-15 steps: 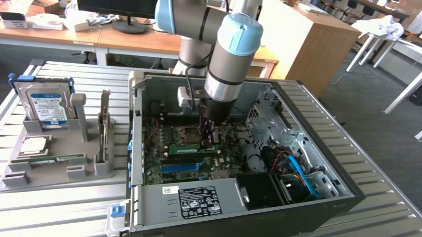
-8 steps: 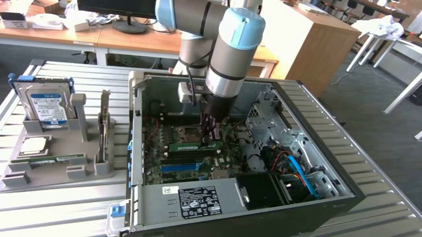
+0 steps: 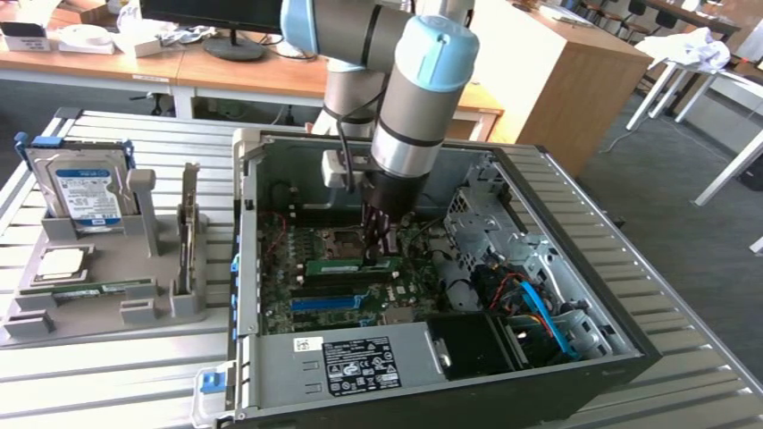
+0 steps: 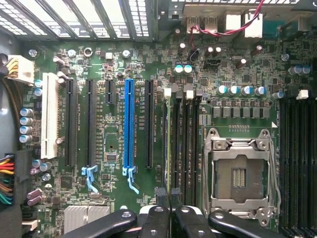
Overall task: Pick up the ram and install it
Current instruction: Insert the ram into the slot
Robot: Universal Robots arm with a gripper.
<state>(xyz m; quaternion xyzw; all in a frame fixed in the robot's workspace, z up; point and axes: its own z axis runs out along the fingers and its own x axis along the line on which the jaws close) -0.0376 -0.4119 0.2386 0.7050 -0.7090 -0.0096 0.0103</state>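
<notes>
My gripper (image 3: 381, 254) reaches down into the open computer case (image 3: 245, 268), over the motherboard (image 3: 313, 284). It is shut on the ram (image 3: 342, 264), a slim green stick that lies level just under the fingers. In the wrist view the gripper (image 4: 168, 194) holds the ram (image 4: 168, 139) edge-on, as a thin green line. The ram runs along the black memory slots (image 4: 185, 139) beside the empty CPU socket (image 4: 238, 173). I cannot tell whether it touches a slot. The blue slot (image 4: 129, 124) lies to one side.
A grey holder (image 3: 84, 317) stands at the exterior view's left with a hard drive (image 3: 86, 192), an upright expansion card (image 3: 188, 234), a CPU (image 3: 62, 261) and another green stick (image 3: 89, 289). The power supply (image 3: 346, 362) and loose cables (image 3: 537, 308) crowd the case's near side.
</notes>
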